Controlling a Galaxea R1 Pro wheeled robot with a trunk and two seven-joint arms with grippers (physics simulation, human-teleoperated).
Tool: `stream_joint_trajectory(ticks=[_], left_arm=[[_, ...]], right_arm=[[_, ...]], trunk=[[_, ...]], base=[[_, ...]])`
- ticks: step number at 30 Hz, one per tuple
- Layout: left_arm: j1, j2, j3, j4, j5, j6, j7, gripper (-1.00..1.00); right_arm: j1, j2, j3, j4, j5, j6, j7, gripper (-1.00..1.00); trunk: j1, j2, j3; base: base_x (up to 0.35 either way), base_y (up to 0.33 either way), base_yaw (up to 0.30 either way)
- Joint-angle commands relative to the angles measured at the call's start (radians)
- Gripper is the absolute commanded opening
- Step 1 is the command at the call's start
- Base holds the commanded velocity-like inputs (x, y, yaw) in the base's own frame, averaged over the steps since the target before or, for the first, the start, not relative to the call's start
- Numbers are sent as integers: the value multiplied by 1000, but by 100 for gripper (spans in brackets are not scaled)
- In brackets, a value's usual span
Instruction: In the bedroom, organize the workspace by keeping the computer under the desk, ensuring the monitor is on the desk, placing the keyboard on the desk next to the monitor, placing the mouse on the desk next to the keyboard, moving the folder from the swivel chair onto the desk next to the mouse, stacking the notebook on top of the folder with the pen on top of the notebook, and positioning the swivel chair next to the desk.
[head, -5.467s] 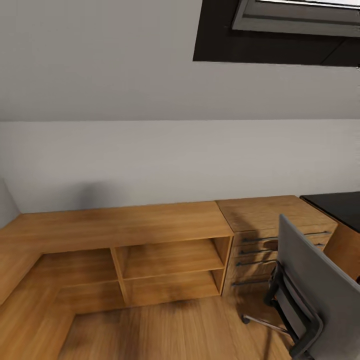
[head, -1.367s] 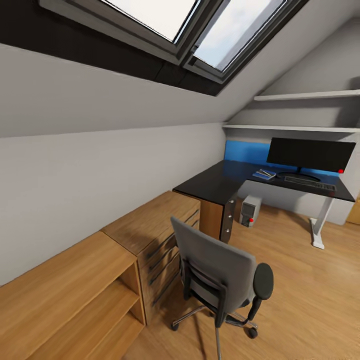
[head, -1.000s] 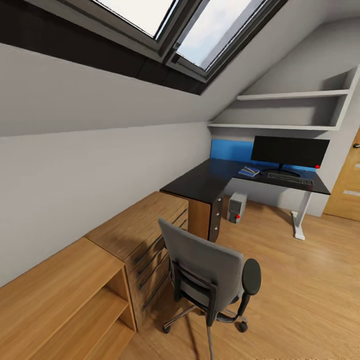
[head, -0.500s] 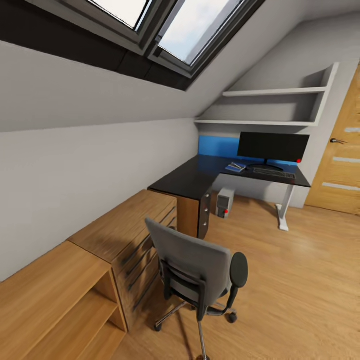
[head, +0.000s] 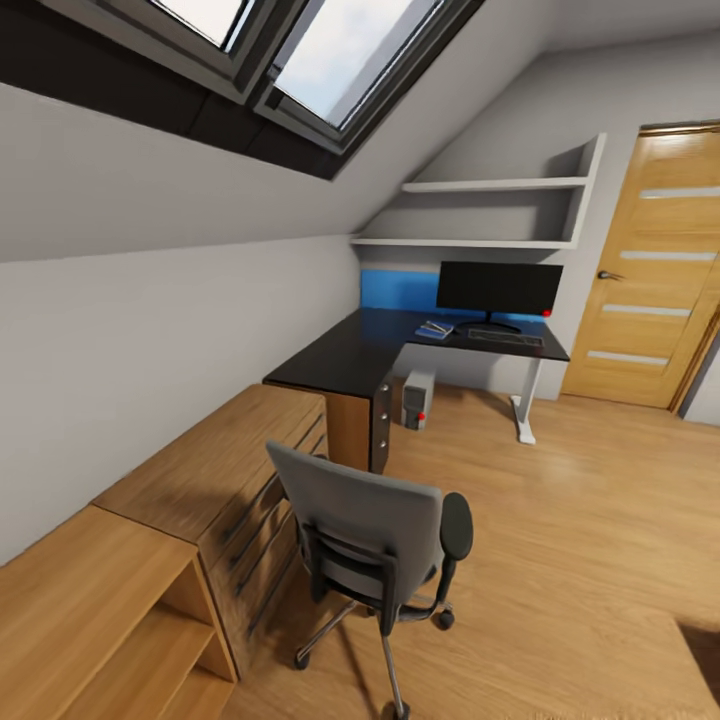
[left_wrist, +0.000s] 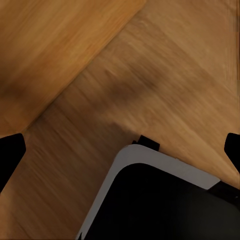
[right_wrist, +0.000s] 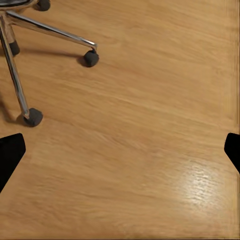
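Between your right gripper's (right_wrist: 120, 150) wide-spread, empty fingertips lies bare floor (right_wrist: 150, 125), the swivel chair's (head: 365, 520) castors just beyond. Your left gripper (left_wrist: 120, 150) is equally open, holding nothing. The desk (head: 370, 345) stands well apart, so both arms likely hang idle for driving.

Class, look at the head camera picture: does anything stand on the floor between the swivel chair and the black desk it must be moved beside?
Nothing visible does. The swivel chair stands beside the wooden drawer cabinet, and bare plank floor runs from it to the desk. The computer sits beneath the desk.
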Motion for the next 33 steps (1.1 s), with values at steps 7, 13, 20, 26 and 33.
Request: stream_joint_trajectory(ticks=[7,13,20,26,33], left_arm=[[0,0,-9,-1,4,-2,7,100],[0,0,-9,-1,4,-2,7,100],[0,0,-9,-1,4,-2,7,100],[0,0,-9,-1,4,-2,7,100],[0,0,-9,-1,4,-2,7,100]], right_arm=[[-2,0,9,2,-2,-6,-5,100],[-1,-1,9,2,-3,-7,-5,100],[-2,-1,7,2,-4,-8,-5,100],[-2,-1,7,2,-5,-9,-5,100],[-2,-1,7,1,-7,-9,-5,100]], trunk=[[0,-1,-1],[0,-1,-1],[0,-1,-4],[0,-1,-9],[0,-1,-19]], base=[[0,32,-288],[0,6,-288],[0,2,-283],[0,20,-221],[0,159,-95]])
